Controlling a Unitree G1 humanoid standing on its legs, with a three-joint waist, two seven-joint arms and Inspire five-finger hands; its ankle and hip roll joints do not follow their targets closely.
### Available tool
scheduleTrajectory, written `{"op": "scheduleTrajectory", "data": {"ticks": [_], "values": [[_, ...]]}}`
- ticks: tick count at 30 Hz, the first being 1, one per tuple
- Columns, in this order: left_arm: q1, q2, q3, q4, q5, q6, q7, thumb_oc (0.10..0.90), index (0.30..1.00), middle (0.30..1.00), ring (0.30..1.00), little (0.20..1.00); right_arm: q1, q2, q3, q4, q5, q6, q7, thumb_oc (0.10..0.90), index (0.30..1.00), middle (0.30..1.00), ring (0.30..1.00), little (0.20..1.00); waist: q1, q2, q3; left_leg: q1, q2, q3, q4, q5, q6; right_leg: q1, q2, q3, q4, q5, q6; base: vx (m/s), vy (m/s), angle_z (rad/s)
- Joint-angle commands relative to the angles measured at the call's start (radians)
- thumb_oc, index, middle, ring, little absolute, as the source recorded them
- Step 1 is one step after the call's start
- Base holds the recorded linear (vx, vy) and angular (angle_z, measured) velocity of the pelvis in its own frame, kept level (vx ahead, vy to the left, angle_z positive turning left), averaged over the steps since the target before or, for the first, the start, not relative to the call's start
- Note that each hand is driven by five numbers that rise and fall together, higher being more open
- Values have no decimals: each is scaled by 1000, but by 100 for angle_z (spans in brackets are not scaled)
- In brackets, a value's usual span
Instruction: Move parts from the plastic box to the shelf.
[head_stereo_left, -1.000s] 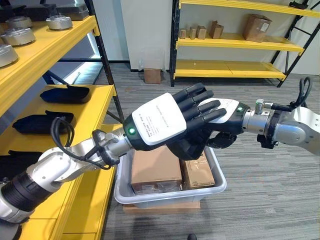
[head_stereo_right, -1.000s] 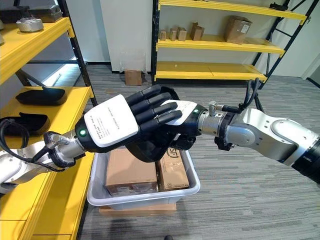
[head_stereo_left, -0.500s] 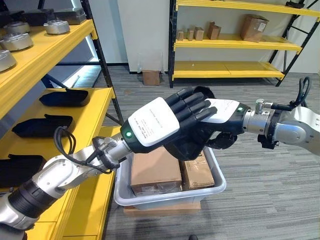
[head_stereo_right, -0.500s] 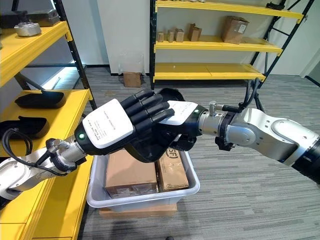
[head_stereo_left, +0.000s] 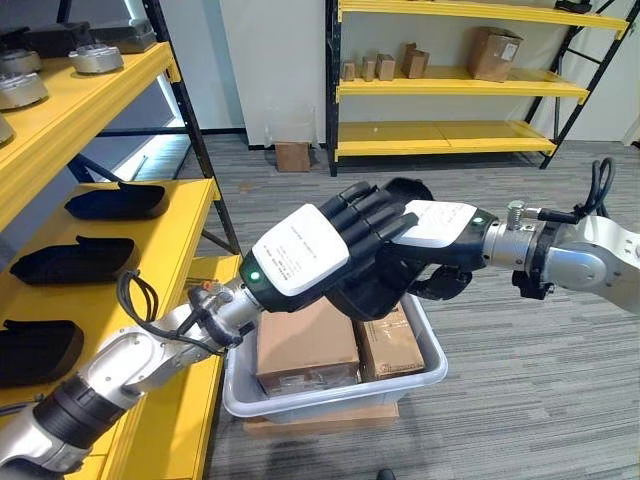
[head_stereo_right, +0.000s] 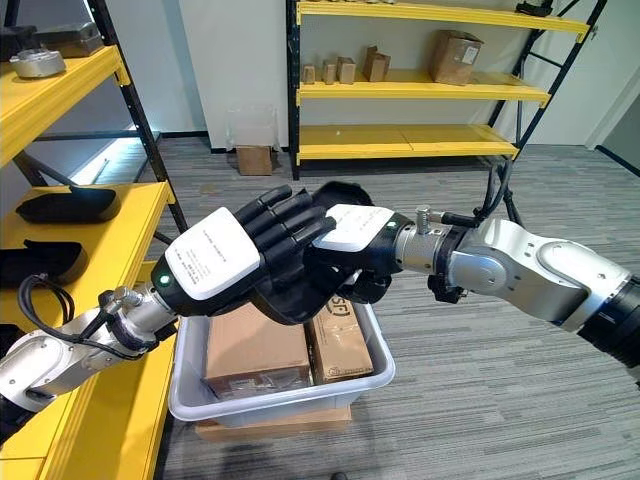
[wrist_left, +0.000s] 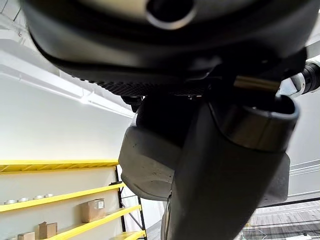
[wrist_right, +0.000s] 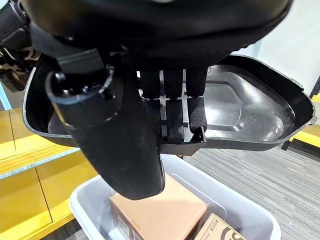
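Both hands are on one black moulded part (wrist_right: 240, 107), held in the air above the plastic box (head_stereo_left: 420, 375). The right hand (head_stereo_right: 345, 245) has its fingers (wrist_right: 175, 112) curled into the part's hollow and its thumb under the rim, so that is a real grip. The left hand (head_stereo_left: 330, 245) lies over the outer side with fingers nearly straight; it looks like support only, though its wrist view is too blocked to be sure.

The box has cardboard cartons (head_stereo_left: 305, 345) in it (not black parts). The shelf (head_stereo_left: 170, 235) is on the robot's left, with matching black trays (head_stereo_left: 115, 200) already on the middle level.

For the move, I'd keep the part level, close the left hand on it and swing it left with that hand alone. It should clear the black upright (head_stereo_left: 195, 140) before going down. I'd set it in the free yellow space beside the other trays, and release the right hand before that, once the left has gripped the part.
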Motion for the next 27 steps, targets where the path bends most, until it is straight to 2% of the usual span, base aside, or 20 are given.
{"op": "scheduleTrajectory", "data": {"ticks": [1, 15, 27], "values": [[26, 7, -41, 53, 15, 7, -44, 900, 1000, 1000, 1000, 1000, -172, 47, -238, -3, 194, 0, -176, 400, 300, 300, 300, 300, 7, -42, -61, 78, 72, 24, -7, -65, -54, 77, -39, -45, 4, -98, 72, 0, 0, 0], [49, -23, -21, 73, 18, 21, -34, 900, 1000, 1000, 1000, 1000, -95, 111, -358, 76, 228, 21, -224, 400, 300, 300, 300, 300, 7, -40, -57, 79, 70, 20, -7, -69, -47, 80, -39, -44, 4, -102, 68, 0, 0, 0], [66, -24, -11, 102, 20, 31, -33, 900, 1000, 1000, 1000, 1000, -63, 142, -412, 112, 238, 31, -245, 400, 300, 300, 300, 300, 10, -41, -57, 82, 69, 20, -7, -72, -46, 82, -38, -44, 4, -103, 67, 0, 0, 0]]}}
